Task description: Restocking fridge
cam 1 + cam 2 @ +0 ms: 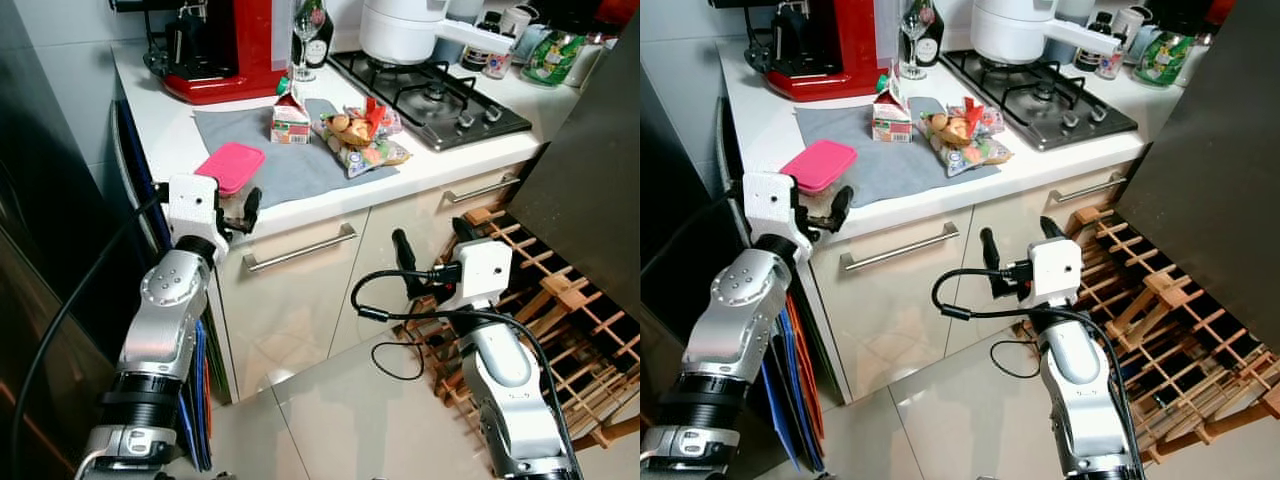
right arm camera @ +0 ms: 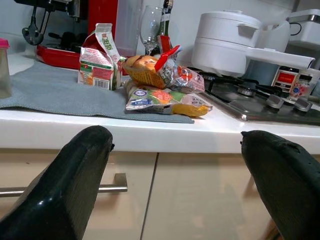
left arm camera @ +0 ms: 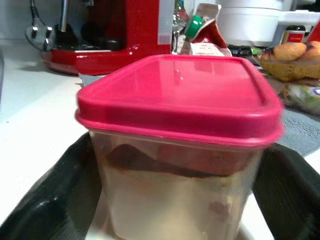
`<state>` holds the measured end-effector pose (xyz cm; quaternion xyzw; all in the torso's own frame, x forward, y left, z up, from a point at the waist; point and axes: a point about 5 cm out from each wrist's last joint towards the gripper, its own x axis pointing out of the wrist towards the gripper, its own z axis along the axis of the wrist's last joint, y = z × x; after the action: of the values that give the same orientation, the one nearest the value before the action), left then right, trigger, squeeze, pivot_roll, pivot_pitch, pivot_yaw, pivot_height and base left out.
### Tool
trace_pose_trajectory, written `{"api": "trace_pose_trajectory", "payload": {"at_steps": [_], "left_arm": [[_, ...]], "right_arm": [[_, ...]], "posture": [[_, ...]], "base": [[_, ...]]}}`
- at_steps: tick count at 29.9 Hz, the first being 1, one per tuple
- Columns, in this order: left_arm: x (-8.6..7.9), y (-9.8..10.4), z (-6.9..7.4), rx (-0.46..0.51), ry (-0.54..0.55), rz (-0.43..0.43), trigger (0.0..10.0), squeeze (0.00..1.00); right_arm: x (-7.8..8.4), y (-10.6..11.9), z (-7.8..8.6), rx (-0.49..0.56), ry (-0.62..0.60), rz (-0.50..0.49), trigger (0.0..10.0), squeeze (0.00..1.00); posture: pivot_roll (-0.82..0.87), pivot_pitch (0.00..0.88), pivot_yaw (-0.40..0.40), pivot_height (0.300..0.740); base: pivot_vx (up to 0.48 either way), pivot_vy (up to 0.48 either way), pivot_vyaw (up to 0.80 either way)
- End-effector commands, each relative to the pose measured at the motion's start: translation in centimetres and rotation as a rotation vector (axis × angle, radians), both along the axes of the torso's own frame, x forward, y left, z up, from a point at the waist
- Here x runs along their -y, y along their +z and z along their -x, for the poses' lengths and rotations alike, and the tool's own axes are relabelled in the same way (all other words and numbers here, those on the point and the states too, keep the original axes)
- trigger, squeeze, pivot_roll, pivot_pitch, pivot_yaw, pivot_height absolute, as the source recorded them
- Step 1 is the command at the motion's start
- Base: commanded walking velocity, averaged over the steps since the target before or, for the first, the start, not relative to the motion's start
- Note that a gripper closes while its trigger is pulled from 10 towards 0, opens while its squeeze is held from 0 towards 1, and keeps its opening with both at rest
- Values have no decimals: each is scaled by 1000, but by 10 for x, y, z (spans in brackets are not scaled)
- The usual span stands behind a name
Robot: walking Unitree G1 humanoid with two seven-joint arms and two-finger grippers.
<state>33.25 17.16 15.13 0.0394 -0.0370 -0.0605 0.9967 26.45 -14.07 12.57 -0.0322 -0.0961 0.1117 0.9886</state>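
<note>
A clear container with a pink lid [image 1: 230,165] stands at the counter's front left corner, on the edge of a grey mat [image 1: 290,165]. My left gripper [image 1: 238,212] is open at the counter edge. In the left wrist view the container [image 3: 180,150] sits between the two black fingers [image 3: 50,200]; I cannot tell whether they touch it. Further back on the mat are a milk carton [image 1: 290,118] and a bag of groceries [image 1: 360,138]. My right gripper [image 1: 432,248] hangs open and empty in front of the counter, slightly higher than its top.
A red coffee machine [image 1: 225,45] and a wine glass [image 1: 303,35] stand at the back. A white pot [image 1: 400,28] sits on the gas hob [image 1: 440,100]. A wooden rack [image 1: 545,310] lies on the floor at right, under a dark door [image 1: 590,180].
</note>
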Motion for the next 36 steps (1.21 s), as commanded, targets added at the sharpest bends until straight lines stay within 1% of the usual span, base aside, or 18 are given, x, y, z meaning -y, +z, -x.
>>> {"api": "trace_pose_trajectory", "payload": {"at_steps": [1,5,8,13,18,22,23,24,25,26,27,29,32,34,36], "left_arm": [[1,0,-3,1,10,-9,0,0],[0,-6,-6,-25,27,-13,0,0],[1,-9,-7,-39,25,11,0,0],[2,-10,-8,-37,9,44,0,0],[5,-9,-8,-24,-7,23,0,0],[4,-7,-8,-5,30,-7,0,0],[1,8,-7,75,73,-9,0,0],[1,24,-6,145,84,-19,0,0],[1,24,-6,145,84,-19,0,0],[1,43,-5,225,101,-26,0,0],[0,67,-1,331,125,-33,0,0],[-2,79,2,387,137,-39,0,0],[-1,96,8,466,120,-55,0,0],[2,103,13,495,103,-76,0,0],[3,106,18,503,92,-60,0,0]], "right_arm": [[0,6,-1,17,-3,-2,10000,0],[-1,6,-1,16,-1,-2,10000,0],[-1,5,-1,16,0,-3,10000,0],[-1,5,-1,15,-1,-3,10000,0],[-1,5,-1,13,1,1,10000,0],[-1,4,-2,12,2,3,10000,0],[-1,4,-2,12,3,3,10000,0],[-1,4,-3,12,3,3,10000,0],[-1,4,-3,12,3,3,10000,0],[-1,3,-4,12,2,3,10000,0],[-2,3,-7,14,3,2,10000,0],[-3,3,-10,17,2,-2,10000,0],[-3,4,-17,21,-6,-15,10000,0],[-4,5,-20,24,-11,-23,10000,0],[-4,5,-22,24,-14,-27,10000,0]], "posture": [[-62,0,-67,740],[-61,0,-66,740],[-62,0,-64,740],[-62,0,-64,740],[-62,0,-66,740],[-60,0,-67,740],[-59,0,-67,740],[-56,0,-68,740],[-56,0,-68,740],[-47,0,-68,740],[-40,0,-66,740],[-35,0,-66,740],[-21,0,-65,740],[-13,0,-66,740],[-6,0,-68,740]], "base": [[0,0,0],[0,0,0],[0,0,0],[0,0,0],[0,0,0],[0,0,0],[0,0,0],[0,0,0],[0,0,0],[0,0,0],[0,0,0],[0,0,0],[0,0,0],[0,0,0],[0,0,0]]}}
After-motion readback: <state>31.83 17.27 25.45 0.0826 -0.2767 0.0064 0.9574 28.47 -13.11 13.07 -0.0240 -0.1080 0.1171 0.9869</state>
